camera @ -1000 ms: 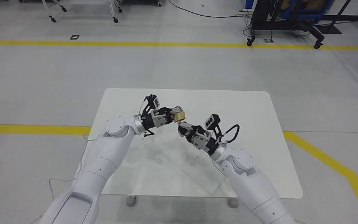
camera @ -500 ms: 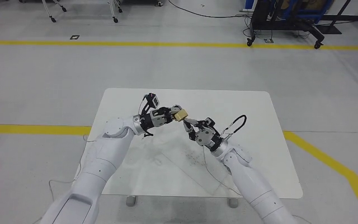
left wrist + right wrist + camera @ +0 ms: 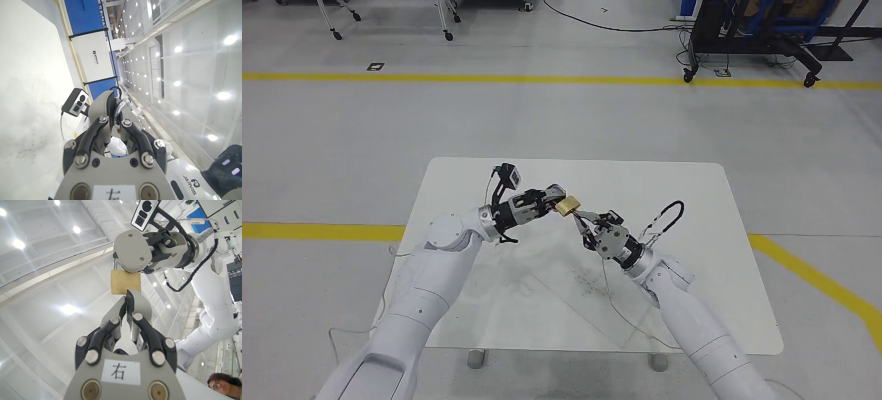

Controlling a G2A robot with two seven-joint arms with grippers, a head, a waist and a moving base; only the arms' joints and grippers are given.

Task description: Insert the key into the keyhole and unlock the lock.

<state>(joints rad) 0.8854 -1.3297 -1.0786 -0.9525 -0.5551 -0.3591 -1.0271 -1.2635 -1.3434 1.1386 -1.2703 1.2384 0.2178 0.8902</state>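
Brass lock (image 3: pixel 568 206) hangs in the air over the white table (image 3: pixel 692 200), a little toward 12 o'clock from the table's middle, between the two grippers. The left gripper (image 3: pixel 552 199) comes in from 8 o'clock in the top view, and its fingers are clamped on the lock's upper part. In the left wrist view the silver shackle (image 3: pixel 121 106) curves out from between the two pale fingers (image 3: pixel 102 106), which press on it from either side. In the right wrist view the lock's body (image 3: pixel 125 281) hangs free below the left gripper's broad finger (image 3: pixel 131 253), with its flat face turned toward the camera.

The right gripper (image 3: pixel 585 222) comes in from 4 o'clock in the top view and sits just at 5 o'clock of the lock. Its fingers are pressed together to a narrow tip (image 3: pixel 130 298), and that tip touches the lock's bottom edge. A dark ribbed pad (image 3: pixel 129 311) shows between the fingers. The key cannot be made out there, so whether it is pinched or seated in the keyhole cannot be told.

Yellow lines (image 3: pixel 542 78) cross the grey floor at 12 o'clock beyond the table.
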